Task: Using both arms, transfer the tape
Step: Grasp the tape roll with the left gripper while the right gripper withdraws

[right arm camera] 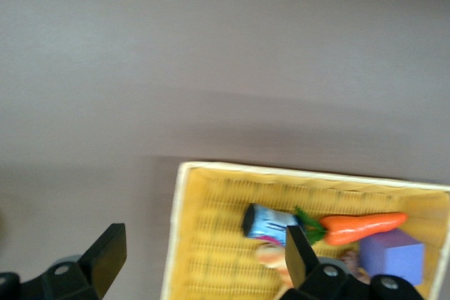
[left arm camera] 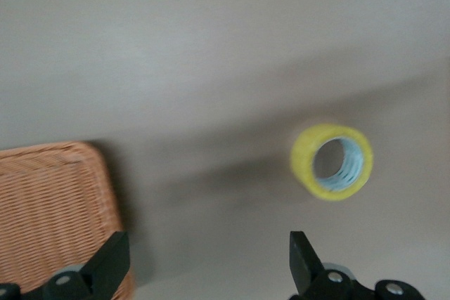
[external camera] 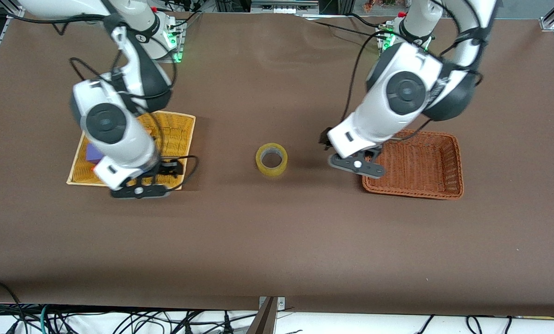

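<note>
The tape (external camera: 271, 159), a yellowish ring with a grey core, lies flat on the brown table midway between the two baskets. In the left wrist view the tape (left arm camera: 332, 162) lies on the table ahead of the fingers. My left gripper (external camera: 332, 146) hangs open and empty over the edge of the brown wicker basket (external camera: 421, 167), beside the tape; it also shows in the left wrist view (left arm camera: 207, 265). My right gripper (external camera: 168, 170) hangs open and empty over the edge of the yellow basket (external camera: 175, 125); it also shows in the right wrist view (right arm camera: 202, 258).
The yellow basket (right arm camera: 211, 244) holds a toy carrot (right arm camera: 362, 226), a blue can-like toy (right arm camera: 271, 220) and a purple block (right arm camera: 390, 258). The brown basket (left arm camera: 49, 209) shows nothing inside. Cables hang along the table's front edge.
</note>
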Available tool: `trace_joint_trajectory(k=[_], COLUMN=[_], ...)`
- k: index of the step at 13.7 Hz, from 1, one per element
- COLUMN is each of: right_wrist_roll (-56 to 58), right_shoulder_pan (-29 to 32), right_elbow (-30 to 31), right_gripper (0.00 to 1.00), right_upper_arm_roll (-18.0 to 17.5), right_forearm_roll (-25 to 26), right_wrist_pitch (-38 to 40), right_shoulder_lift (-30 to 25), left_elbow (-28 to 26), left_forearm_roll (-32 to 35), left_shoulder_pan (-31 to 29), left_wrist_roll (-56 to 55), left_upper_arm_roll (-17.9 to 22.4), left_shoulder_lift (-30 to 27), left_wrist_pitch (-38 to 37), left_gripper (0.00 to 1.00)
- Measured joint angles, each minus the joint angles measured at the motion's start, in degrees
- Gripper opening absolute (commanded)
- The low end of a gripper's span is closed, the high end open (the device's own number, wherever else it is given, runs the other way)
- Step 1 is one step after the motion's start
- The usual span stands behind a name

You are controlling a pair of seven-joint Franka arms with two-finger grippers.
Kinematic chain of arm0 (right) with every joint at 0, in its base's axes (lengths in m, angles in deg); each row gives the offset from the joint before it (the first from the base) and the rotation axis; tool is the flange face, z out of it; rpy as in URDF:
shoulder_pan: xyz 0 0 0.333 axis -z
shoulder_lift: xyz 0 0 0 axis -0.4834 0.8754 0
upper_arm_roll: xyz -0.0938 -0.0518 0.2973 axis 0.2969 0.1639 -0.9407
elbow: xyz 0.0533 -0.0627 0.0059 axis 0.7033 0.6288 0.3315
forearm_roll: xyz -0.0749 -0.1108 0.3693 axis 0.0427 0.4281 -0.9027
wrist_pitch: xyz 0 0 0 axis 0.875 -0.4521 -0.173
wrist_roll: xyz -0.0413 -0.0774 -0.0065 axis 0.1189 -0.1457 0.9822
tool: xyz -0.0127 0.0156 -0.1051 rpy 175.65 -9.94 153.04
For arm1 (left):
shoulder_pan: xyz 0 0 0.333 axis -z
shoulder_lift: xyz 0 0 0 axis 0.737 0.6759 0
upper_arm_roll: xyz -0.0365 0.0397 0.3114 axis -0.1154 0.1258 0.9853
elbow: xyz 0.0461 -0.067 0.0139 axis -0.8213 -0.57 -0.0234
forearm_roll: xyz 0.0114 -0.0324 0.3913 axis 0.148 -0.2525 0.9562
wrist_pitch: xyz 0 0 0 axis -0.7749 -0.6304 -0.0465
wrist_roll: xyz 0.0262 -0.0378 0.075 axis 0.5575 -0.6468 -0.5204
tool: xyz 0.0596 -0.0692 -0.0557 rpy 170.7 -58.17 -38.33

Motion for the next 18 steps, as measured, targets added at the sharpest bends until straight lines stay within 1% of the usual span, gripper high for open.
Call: trace_joint_trajectory(k=[2,4,5,7,10,12,14,15,17,18], right_wrist_roll=[2.60,3.18,3.30,7.49,13.17,13.78,14.33,14.37,17.46,20.72], right_shoulder_pan=[4.62,7.83,8.28,8.17,6.98,6.53,5.55,4.24,1.33,0.75], right_elbow=[-0.18,-0.41,-0.59,-0.65,-0.50,0.87,2.95,3.86,5.11,5.56], right_gripper=[1.00,1.00,1.00,1.00,1.00,1.00,1.00,1.00,1.00,1.00], right_upper_arm_roll=[0.05,0.57,2.06,6.86,14.00,16.69,17.63,18.41,21.10,22.10], right_forearm_roll=[-3.96,-6.11,-7.36,-11.47,-13.74,-13.99,-14.08,-14.08,-14.08,-14.08], right_wrist_pitch=[0.20,1.75,2.80,4.79,7.68,8.12,8.14,8.13,8.17,8.20], right_shoulder_lift=[-1.46,-3.83,-5.70,-10.22,-15.74,-19.05,-22.19,-23.42,-24.97,-25.30], left_elbow=[-0.07,-0.11,-0.05,-0.02,0.00,0.02,0.02,0.03,0.02,0.02], left_forearm_roll=[0.00,0.00,0.00,0.00,0.00,0.00,0.00,0.00,0.00,0.00], left_shoulder_pan=[3.91,5.90,6.34,8.00,11.52,12.91,13.02,12.96,12.88,12.92], left_wrist_roll=[-2.10,-2.43,-2.43,-2.43,-3.07,-3.99,-4.03,-4.02,-3.96,-3.96], left_upper_arm_roll=[-0.03,0.00,-0.04,-0.12,-0.10,-0.05,0.24,0.52,0.73,0.72], left_shoulder_lift=[3.98,9.02,11.29,14.78,18.63,20.39,21.49,21.76,22.19,22.43], left_wrist_pitch=[4.57,6.64,8.13,13.54,21.52,23.73,24.22,24.25,24.25,24.25], left_gripper=[1.00,1.00,1.00,1.00,1.00,1.00,1.00,0.94,0.09,0.00])
